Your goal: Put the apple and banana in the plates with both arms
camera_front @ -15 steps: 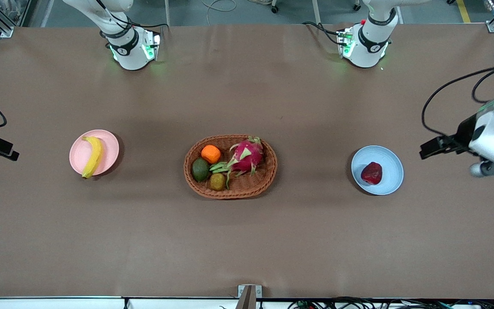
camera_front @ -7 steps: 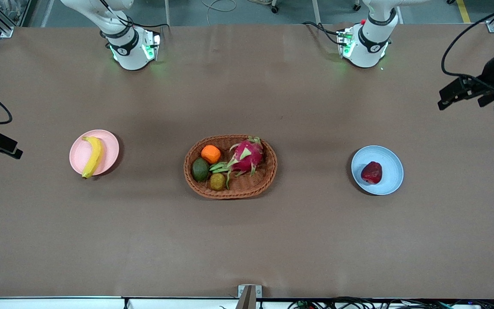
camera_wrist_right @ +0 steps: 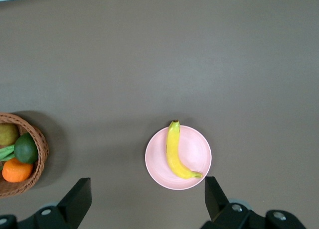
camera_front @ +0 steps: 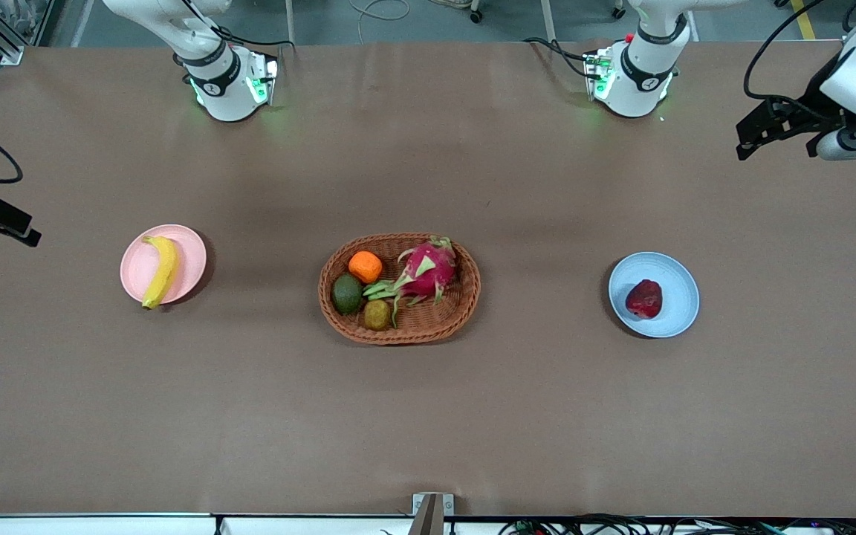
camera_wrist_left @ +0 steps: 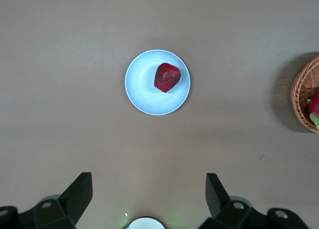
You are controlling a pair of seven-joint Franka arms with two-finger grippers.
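The dark red apple (camera_front: pixel 644 299) lies in the light blue plate (camera_front: pixel 677 316) toward the left arm's end of the table; both also show in the left wrist view, apple (camera_wrist_left: pixel 167 77) on plate (camera_wrist_left: pixel 142 92). The yellow banana (camera_front: pixel 160 270) lies across the pale pink plate (camera_front: pixel 190 256) toward the right arm's end; the right wrist view shows banana (camera_wrist_right: pixel 175 157) and plate (camera_wrist_right: pixel 199 154). My left gripper (camera_front: pixel 747 141) is open and empty, high over the table's left arm end (camera_wrist_left: pixel 148 189). My right gripper (camera_front: pixel 23 232) is open and empty, high at the table's right arm end (camera_wrist_right: pixel 148 191).
A brown oval wicker basket (camera_front: pixel 465 297) stands at the table's middle between the plates. It holds an orange (camera_front: pixel 365 267), a pink dragon fruit (camera_front: pixel 428 269), an avocado (camera_front: pixel 347 293) and a brownish fruit (camera_front: pixel 377 314).
My left gripper has risen and drawn away from the blue plate toward the robots' bases. My right gripper has drifted slightly the same way. The fruits and plates have not moved.
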